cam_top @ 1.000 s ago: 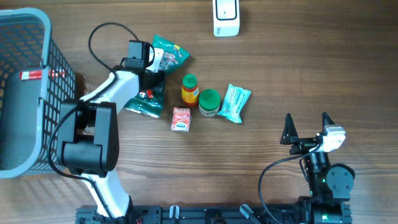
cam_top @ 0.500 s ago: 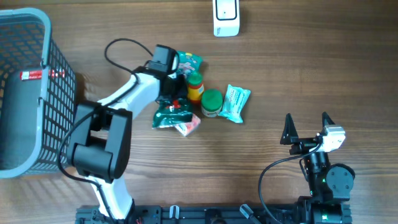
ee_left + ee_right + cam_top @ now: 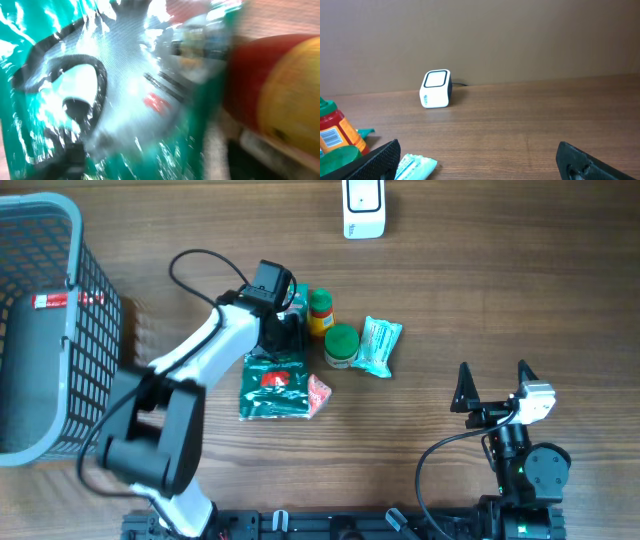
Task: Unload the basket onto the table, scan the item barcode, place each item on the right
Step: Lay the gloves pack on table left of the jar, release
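Green snack packet (image 3: pixel 273 385): flat on the wooden table (image 3: pixel 480 270), red print facing up, middle right under the left gripper (image 3: pixel 284 332). Cannot tell from overhead whether touching the fingers or just clear of them. Small red box (image 3: pixel 318 394) against the packet's right edge, tilted. Left jaws: covered by the wrist from above and blurred in the wrist view, but open with the fingers well apart; cannot tell exactly how wide. Left wrist view filled by a shiny teal wrapper (image 3: pixel 100 100), with a red and yellow bottle (image 3: pixel 280 85) at right, both smeared. Overhead, same bottle just right of the gripper, green-lidded jar (image 3: pixel 340 345) below it, pale teal pouch (image 3: pixel 378 345) touching the jar's right side. White scanner (image 3: pixel 363 208) at the far edge, well apart from the packet. Grey basket (image 3: pixel 40 330) at far left. Right gripper (image 3: pixel 493 380) near the front right, 2 fingers spread wide, holding nothing.
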